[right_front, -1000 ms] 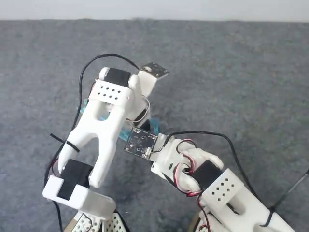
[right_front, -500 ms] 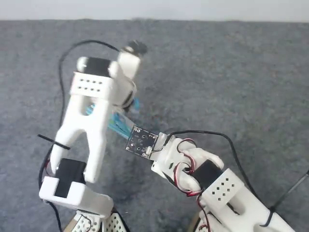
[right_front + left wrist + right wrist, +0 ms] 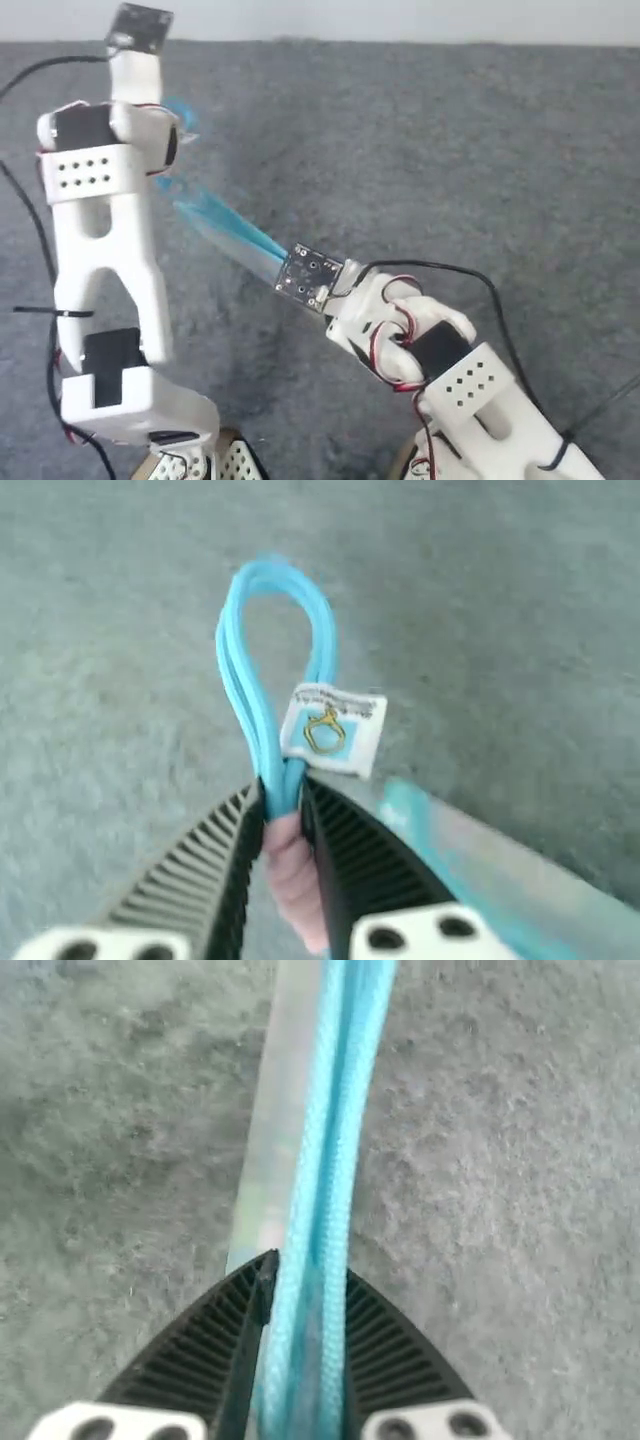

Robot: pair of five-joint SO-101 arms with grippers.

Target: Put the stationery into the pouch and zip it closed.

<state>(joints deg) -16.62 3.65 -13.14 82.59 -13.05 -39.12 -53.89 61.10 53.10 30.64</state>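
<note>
Grey desk [image 3: 450,150] around your pouch [image 3: 225,226]. Left jaws pinch its loop [image 3: 232,670] tight; right jaws clamp its edge

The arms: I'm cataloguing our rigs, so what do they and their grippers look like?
Both the left arm and right arm are white plastic with black motor blocks, black cables and red wires. The left gripper and right gripper have black ribbed fingers on white bases.
</note>
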